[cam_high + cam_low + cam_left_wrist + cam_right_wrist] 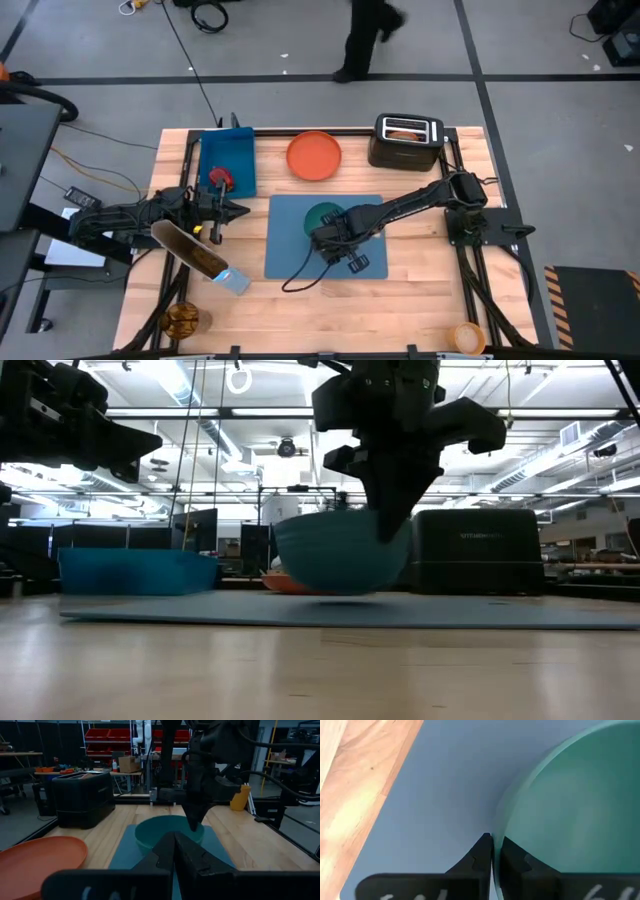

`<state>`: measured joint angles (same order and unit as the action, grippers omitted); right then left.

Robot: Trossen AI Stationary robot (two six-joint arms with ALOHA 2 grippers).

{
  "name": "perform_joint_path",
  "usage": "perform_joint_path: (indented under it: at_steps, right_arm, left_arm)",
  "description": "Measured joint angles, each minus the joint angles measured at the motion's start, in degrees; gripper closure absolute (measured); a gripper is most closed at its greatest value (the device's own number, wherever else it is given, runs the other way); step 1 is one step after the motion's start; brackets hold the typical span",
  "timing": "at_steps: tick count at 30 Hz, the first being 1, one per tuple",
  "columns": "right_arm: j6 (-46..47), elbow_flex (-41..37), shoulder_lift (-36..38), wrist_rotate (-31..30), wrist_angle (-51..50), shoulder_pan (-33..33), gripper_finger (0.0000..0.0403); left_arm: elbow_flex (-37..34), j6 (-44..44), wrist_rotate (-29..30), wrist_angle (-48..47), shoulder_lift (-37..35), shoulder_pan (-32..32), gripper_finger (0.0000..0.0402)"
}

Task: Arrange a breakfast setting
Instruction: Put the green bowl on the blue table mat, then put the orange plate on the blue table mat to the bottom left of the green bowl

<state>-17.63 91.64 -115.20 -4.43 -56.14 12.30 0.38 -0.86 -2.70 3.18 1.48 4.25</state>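
Teal bowl held by its rim over the blue placemat

The right gripper (492, 851) has its fingers clamped on the teal bowl (322, 216), just above the placemat (290, 250) (rigid, light, likely slick; a rim pinch suits it). The left gripper (236, 210) waits, fingers together.

Light wooden table (400, 300). Blue placemat (290, 250) at centre. Orange plate (314, 155) at 12 o'clock. Black toaster (405, 141) at 1. Blue bin (228, 160) at 11. Cereal bag (190, 250) at 8. Amber object (182, 320) at 7.
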Motion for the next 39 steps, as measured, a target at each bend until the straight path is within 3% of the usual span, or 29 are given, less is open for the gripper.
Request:
perform_joint_path:
  at_steps: [10, 15, 20, 31, 39]
  right_arm:
    - [0.16, 1.18, 0.0, -2.09, -1.16, 1.01, 0.0306]
    - [0.56, 7.84, 0.11, -3.31, -5.98, 1.9, 0.0282]
    - [0.55, 14.19, 1.62, -9.34, -9.88, 0.92, 0.0276]
    - [0.22, 8.82, 5.68, -10.76, -0.89, -14.39, 0.0259]
    - [-7.65, -0.98, 5.68, -6.26, 17.58, -25.63, 0.021]
  left_arm:
    - [-0.01, 0.0, 0.0, -0.01, 0.0, 0.0, 0.0388]
    - [0.0, 0.0, 0.0, -0.02, 0.0, 0.01, 0.0388]
    - [-0.02, 0.0, 0.0, 0.0, 0.0, 0.02, 0.0388]
    - [-0.01, 0.0, 0.0, -0.01, 0.0, 0.0, 0.0388]
    - [-0.01, 0.0, 0.0, -0.01, 0.0, 0.0, 0.0388]
